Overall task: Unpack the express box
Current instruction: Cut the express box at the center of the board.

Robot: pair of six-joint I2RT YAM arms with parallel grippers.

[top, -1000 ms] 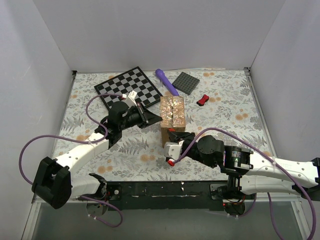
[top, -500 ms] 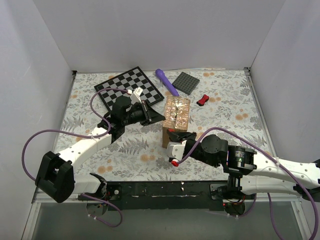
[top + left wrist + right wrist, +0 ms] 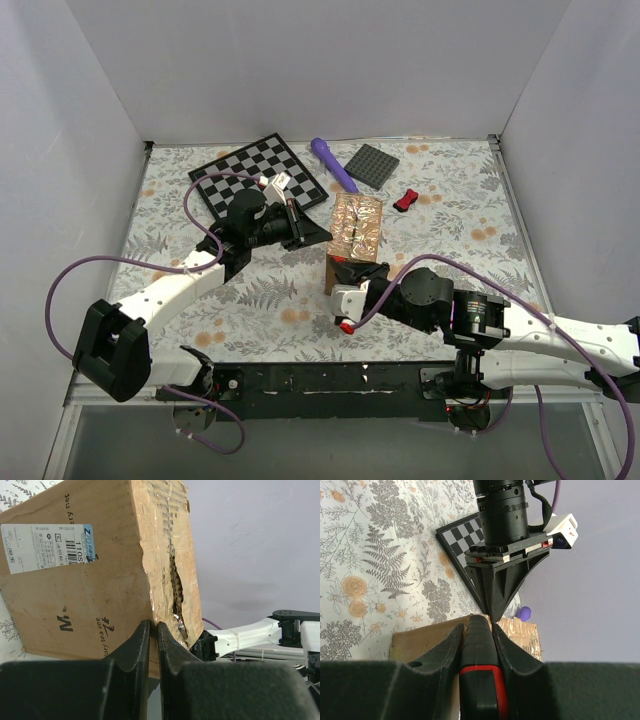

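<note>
The express box (image 3: 355, 225), a small brown taped cardboard carton: my closed left tool (image 3: 154, 626) steadies its edge, I judge, so my right tool (image 3: 477, 628), clamping a black-and-red cutter (image 3: 480, 680), can slit it.

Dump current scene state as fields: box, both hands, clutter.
express box: mid-table, flaps down, top seam ragged
left hand: shut, tips at the box's top edge; whether it pinches anything is unclear
right hand: shut on black-and-red tool, tool tip at the box's near top edge
clutter behind box: chessboard, purple cylinder, dark grey plate, small red item
</note>
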